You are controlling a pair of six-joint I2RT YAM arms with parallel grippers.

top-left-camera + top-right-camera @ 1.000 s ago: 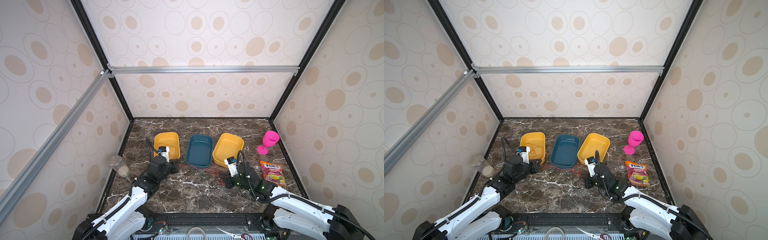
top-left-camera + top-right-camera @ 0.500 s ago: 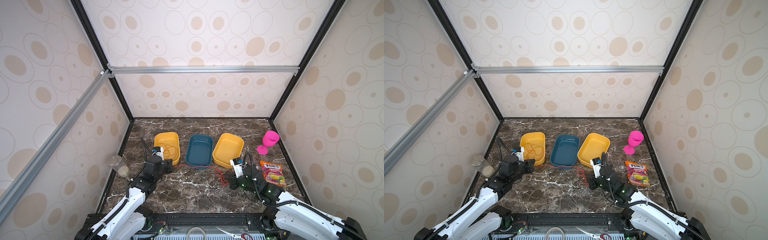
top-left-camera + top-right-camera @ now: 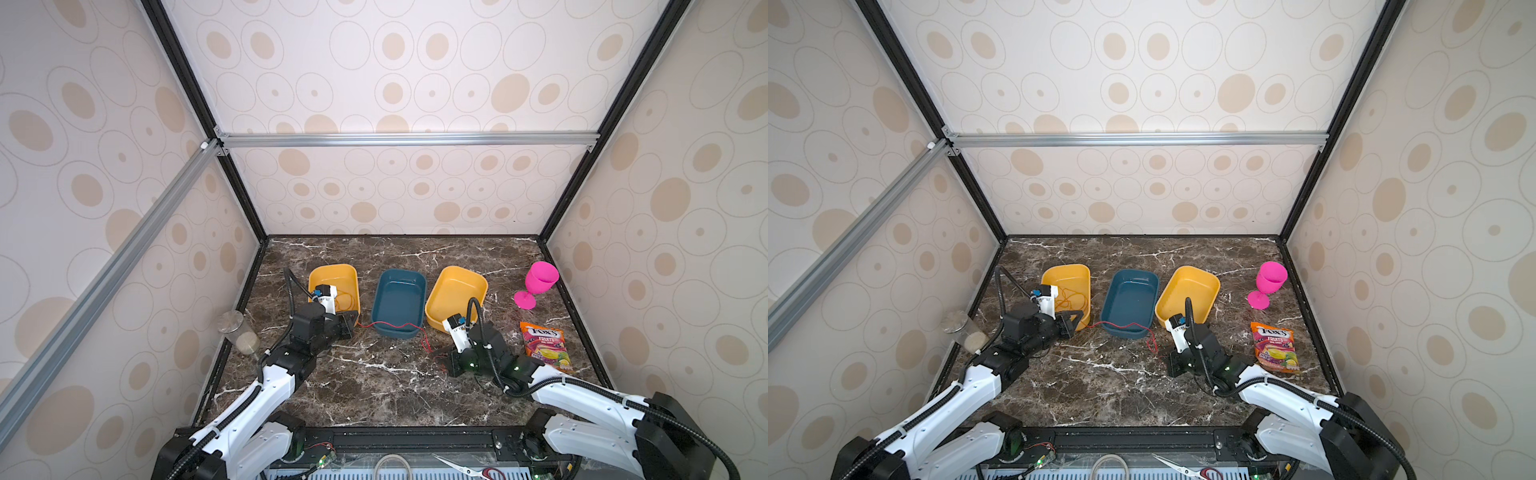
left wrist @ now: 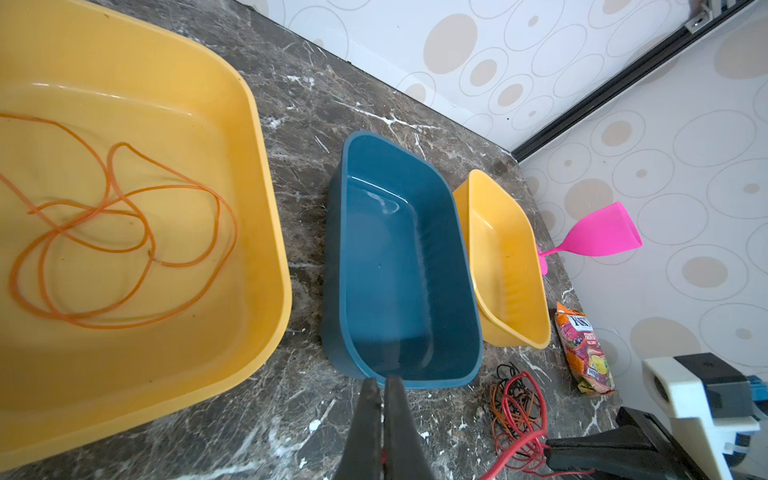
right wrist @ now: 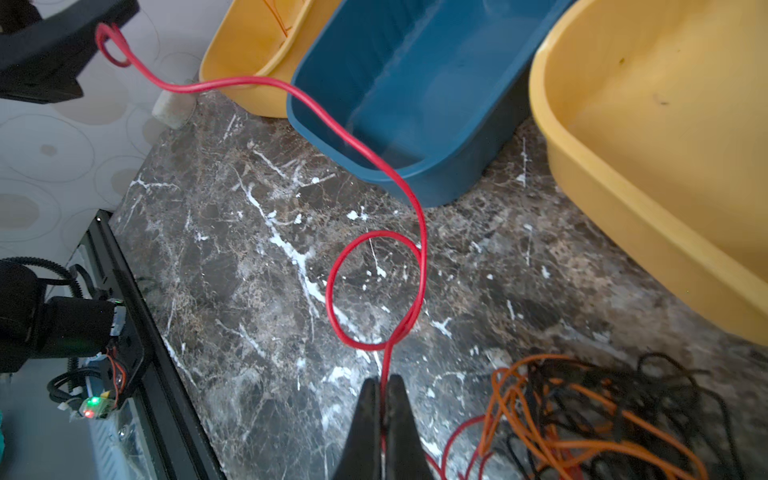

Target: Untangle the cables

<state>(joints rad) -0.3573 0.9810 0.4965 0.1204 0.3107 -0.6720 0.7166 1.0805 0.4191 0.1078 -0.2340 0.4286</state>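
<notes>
My two grippers are about where they were a second ago, and the red cable [image 5: 423, 270] still hangs between them. It runs over the near rim of the blue tray [image 3: 399, 291], mid-table [image 3: 374, 386]. The left yellow tray [image 3: 332, 274], towards the left edge, holds a loose orange cable [image 4: 174, 188]. The left gripper [image 3: 351, 326] is clamped on one end of the red cable at that tray's near right corner. The right gripper [image 3: 451, 365], closer to the front edge, pinches the cable partway along. An orange-and-black tangle [image 5: 582, 399] lies just beside it.

"FOX'S" on candy bag [image 3: 544, 347], "FRUITS" beneath
</notes>
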